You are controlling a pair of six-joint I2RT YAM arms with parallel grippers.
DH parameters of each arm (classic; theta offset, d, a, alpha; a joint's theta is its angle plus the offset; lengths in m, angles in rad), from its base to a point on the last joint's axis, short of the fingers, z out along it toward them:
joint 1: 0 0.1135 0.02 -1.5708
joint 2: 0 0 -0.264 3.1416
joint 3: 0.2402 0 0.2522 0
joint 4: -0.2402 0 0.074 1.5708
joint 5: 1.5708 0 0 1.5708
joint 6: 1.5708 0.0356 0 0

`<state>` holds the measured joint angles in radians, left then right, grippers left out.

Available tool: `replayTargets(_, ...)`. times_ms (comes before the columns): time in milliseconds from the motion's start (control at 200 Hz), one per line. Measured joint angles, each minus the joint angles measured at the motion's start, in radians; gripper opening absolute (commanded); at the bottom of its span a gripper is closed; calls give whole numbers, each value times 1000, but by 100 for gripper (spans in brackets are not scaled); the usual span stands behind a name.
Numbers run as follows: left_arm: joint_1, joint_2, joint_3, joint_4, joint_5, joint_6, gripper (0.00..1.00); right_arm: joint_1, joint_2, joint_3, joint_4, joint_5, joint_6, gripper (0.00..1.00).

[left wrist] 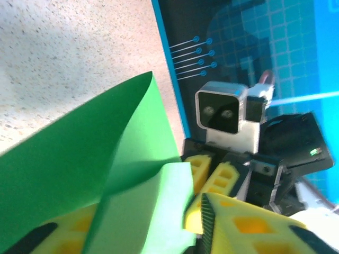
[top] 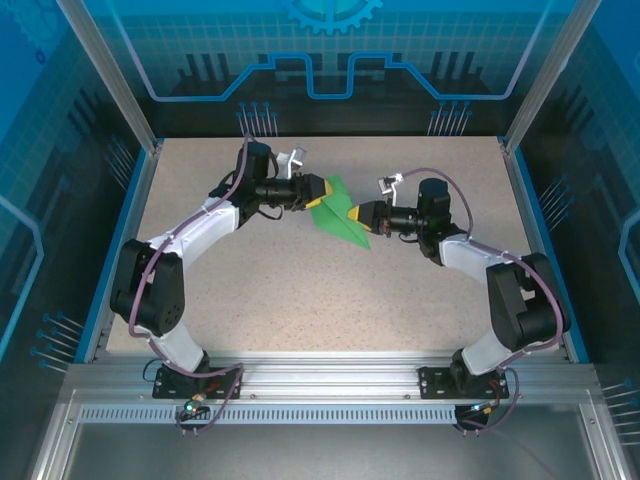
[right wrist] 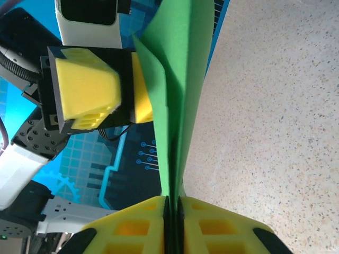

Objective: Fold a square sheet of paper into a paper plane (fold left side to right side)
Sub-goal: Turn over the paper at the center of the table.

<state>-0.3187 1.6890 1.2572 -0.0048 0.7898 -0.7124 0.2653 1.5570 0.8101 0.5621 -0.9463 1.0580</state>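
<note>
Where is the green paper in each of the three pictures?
Top external: green paper mid-picture, slightly above centre.
Left wrist: green paper lower left, close up.
Right wrist: green paper upright mid-frame, right claw pinching its bottom.
Shared landmark: speckled table.

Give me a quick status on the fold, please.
Right gripper shut on the green paper. Left gripper at its other side, grip unclear. Paper creased, standing on edge between them. Nothing blocking.

Lab robot cell: aluminium frame (top: 330, 375), blue circuit-print walls (top: 330, 50), speckled table (top: 300, 290).
</note>
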Motion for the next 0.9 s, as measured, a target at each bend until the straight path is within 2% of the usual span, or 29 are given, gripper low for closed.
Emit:
replayTargets(85, 0, -11, 0, -72, -36, 57, 64, 0, -26, 15, -83, 13, -55, 12)
replayTargets(230, 3, -78, 0, -212, -142, 145, 73, 0, -81, 58, -279, 61, -184, 11)
replayTargets(335, 10, -168, 0, -280, -247, 192, 80, 8, -117, 130, -487, 149, -323, 10)
replayTargets(440, 15, -285, -8, -312, -362, 227, 85, 51, -146, 227, -714, 305, -480, 10)
replayTargets(545, 15, -396, -27, -325, -472, 247, 88, 144, -154, 331, -913, 520, -621, 10)
replayTargets(675, 16, -491, -59, -343, -603, 252, 95, 302, -126, 451, -1120, 867, -752, 10)
replayTargets(795, 17, -552, -97, -366, -712, 252, 98, 444, -3, 581, -1283, 1231, -827, 10)
replayTargets(900, 21, -587, -114, -395, -781, 252, 99, 521, 149, 664, -1394, 1507, -862, 9)
